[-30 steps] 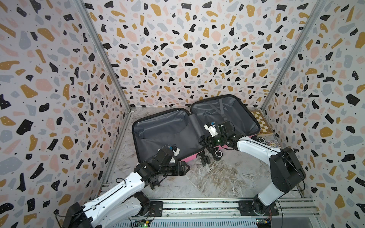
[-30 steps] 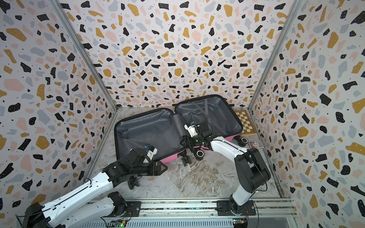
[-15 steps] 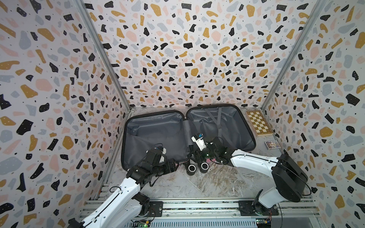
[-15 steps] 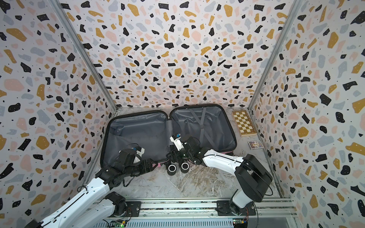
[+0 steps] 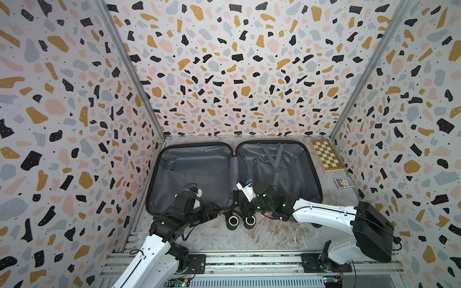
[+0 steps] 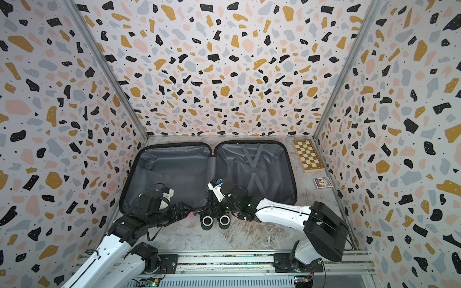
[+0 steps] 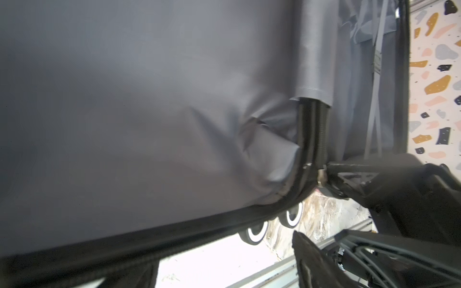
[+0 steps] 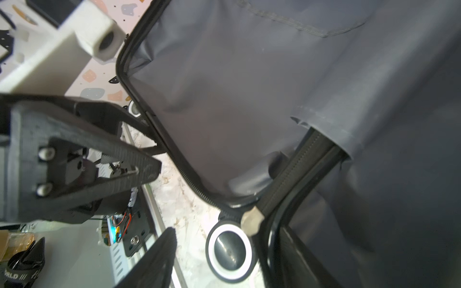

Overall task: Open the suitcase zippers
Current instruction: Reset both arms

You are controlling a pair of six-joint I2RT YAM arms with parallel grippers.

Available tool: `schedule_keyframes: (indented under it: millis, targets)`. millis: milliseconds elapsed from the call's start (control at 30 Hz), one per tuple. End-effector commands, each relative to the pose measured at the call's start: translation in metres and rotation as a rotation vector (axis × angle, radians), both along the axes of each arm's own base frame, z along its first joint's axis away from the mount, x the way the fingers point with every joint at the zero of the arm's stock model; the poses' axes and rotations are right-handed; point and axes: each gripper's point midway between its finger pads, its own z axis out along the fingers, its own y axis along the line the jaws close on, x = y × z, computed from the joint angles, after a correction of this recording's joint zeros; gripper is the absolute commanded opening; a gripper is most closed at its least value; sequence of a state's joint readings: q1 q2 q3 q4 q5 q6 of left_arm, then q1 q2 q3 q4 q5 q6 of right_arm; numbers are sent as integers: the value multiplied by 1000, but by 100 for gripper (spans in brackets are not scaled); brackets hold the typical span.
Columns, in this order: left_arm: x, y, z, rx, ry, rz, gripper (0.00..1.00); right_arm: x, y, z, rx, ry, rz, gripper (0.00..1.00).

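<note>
The suitcase lies opened flat on the floor, with grey lining and crossed straps facing up in both top views. Its black zippers run round both rims, parted. My left gripper is open at the near rim of the left half. My right gripper is open at the hinge end of the near edge, above the wheels. Neither holds anything.
A checkered board lies at the back right, with a small card box in front of it. Patterned walls close in three sides. The rail with both arm bases runs along the near edge.
The suitcase has turned from lying askew to lying square, and has shifted left and nearer. Both arms have moved a little left, the right one also nearer, by its near edge.
</note>
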State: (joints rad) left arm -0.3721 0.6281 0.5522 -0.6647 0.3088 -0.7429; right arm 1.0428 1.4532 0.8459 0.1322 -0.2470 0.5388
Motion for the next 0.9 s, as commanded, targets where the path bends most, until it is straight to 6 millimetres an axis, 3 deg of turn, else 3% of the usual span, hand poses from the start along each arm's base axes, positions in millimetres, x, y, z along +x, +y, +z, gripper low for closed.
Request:
schedule_keyframes:
  millis: [0,167,300,433,633,700,867]
  targets:
    - [17,-6,54,-42,-187,-21,82,-37,1,26,54,33,98,68]
    - [19,3,84,-3,-268,-10,83,-25,-38,49,28,-98,-30,82]
    - [24,11,103,45,-336,7,88,-9,-83,63,-15,-230,-172,100]
    - [36,18,119,106,-392,34,99,8,-131,76,-29,-357,-285,100]
    - [71,27,134,179,-468,117,99,64,-226,79,-81,-473,-565,100]
    - [85,29,137,189,-511,142,99,80,-250,77,-88,-497,-606,100]
    - [128,52,123,387,-546,252,99,115,-301,75,-53,-562,-750,100]
